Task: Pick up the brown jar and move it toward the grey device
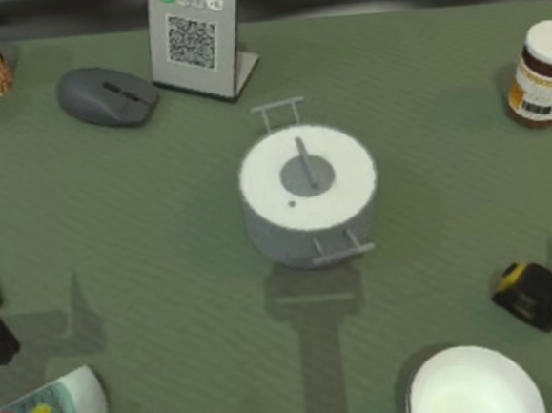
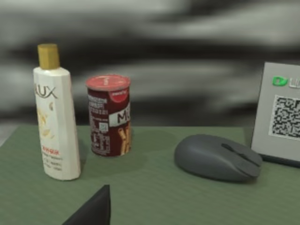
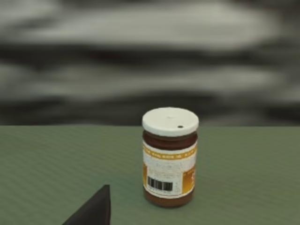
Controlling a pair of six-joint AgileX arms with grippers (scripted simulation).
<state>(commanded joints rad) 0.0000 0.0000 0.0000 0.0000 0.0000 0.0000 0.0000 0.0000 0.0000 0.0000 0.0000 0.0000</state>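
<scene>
Brown jar [image 3: 169,157]: white lid, white-and-yellow barcode label, standing upright at the table's far right, well apart from the grey device [image 1: 309,194]. Right gripper's state cannot be told; jar untouched.

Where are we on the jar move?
Nothing looks done: the brown jar stands upright at the table's far right, apart from the grey device at centre. Nothing is in hand; no gripper shows near the jar. Left: grasp, lift, carry toward the device.
</scene>
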